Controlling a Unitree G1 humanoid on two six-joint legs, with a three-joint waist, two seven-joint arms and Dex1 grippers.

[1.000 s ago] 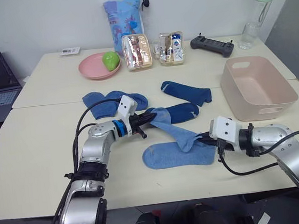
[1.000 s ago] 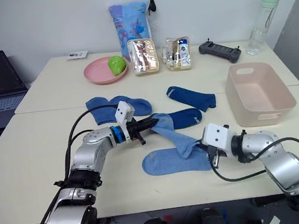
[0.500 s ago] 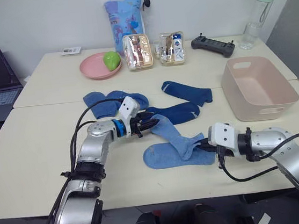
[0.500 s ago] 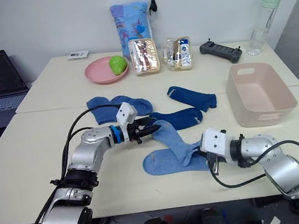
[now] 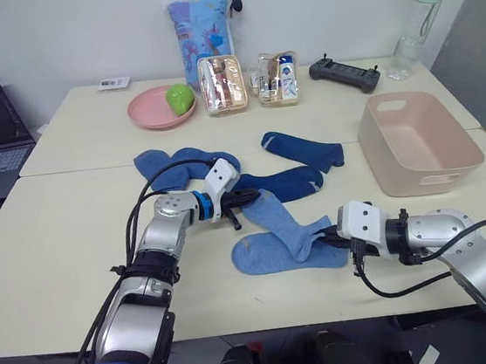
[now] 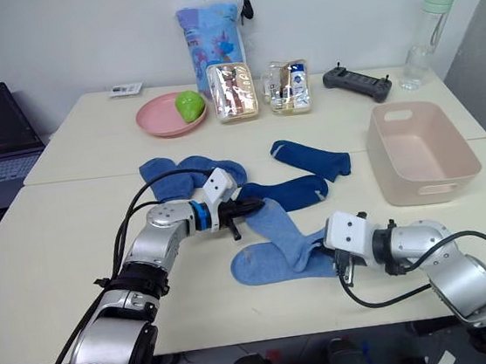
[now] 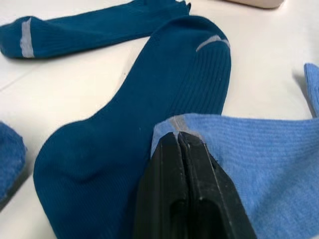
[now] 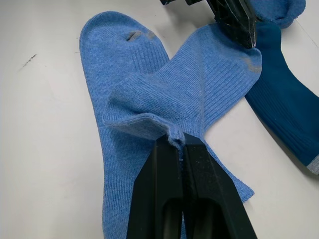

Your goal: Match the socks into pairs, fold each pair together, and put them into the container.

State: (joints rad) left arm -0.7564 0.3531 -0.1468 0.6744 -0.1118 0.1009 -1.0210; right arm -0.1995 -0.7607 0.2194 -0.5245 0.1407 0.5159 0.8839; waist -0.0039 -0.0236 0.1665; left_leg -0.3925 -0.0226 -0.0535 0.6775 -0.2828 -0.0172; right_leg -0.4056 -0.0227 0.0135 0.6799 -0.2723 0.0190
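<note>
A soft light blue knit sock [image 5: 285,227] lies draped over another light blue sock [image 5: 273,256] near the table's front edge. The left gripper [image 5: 250,196] rests shut on one end, and the right gripper [image 5: 324,236] pinches the other. The pale pink plastic tub [image 5: 414,142] sits to the right. No writing can be read.

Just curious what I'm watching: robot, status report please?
Left gripper touches one end of one light-blue knit sock and right gripper pinches the other, above its flat twin. Pink-beige plastic tub holds no socks. Nothing blocking.
</note>
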